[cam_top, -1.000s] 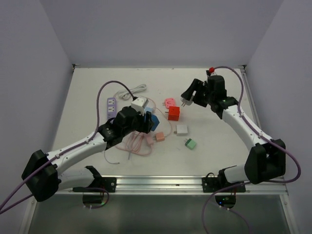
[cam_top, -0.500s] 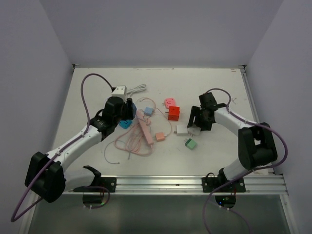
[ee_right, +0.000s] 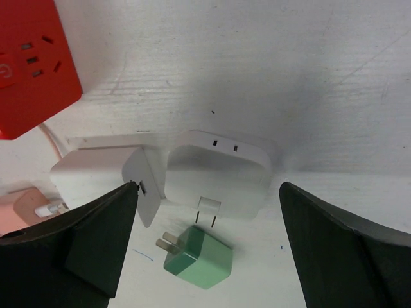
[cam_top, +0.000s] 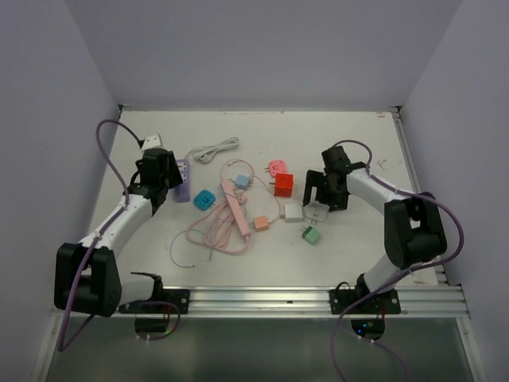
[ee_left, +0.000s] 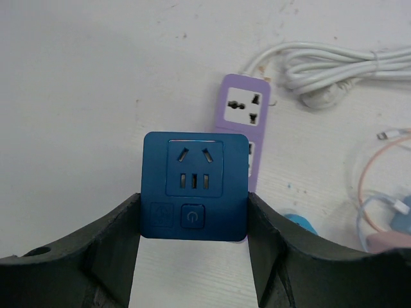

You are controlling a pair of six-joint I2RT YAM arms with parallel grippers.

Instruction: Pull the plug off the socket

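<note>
My left gripper (ee_left: 192, 206) is shut on a dark blue socket cube (ee_left: 194, 183) and holds it well above the table, left of a purple power strip (ee_left: 243, 119). No plug is in the cube's face. In the top view the left gripper (cam_top: 161, 177) hides the cube. My right gripper (ee_right: 209, 192) is open and low over a white plug (ee_right: 215, 179), which lies loose on the table with its prongs towards me. In the top view the right gripper (cam_top: 328, 193) is just above that white plug (cam_top: 316, 212).
A green plug (ee_right: 198, 256), a white cube (ee_right: 96, 176) and a red socket cube (ee_right: 35, 64) lie round the right gripper. A pink power strip (cam_top: 235, 211), a pink cable coil (cam_top: 213, 236), a teal plug (cam_top: 204, 199) and a white cord (cam_top: 213, 149) lie mid-table.
The left arm swung left to the purple strip, carrying the blue cube without the white plug. The right arm came down from the back, and the white plug it held now lies on the table.
</note>
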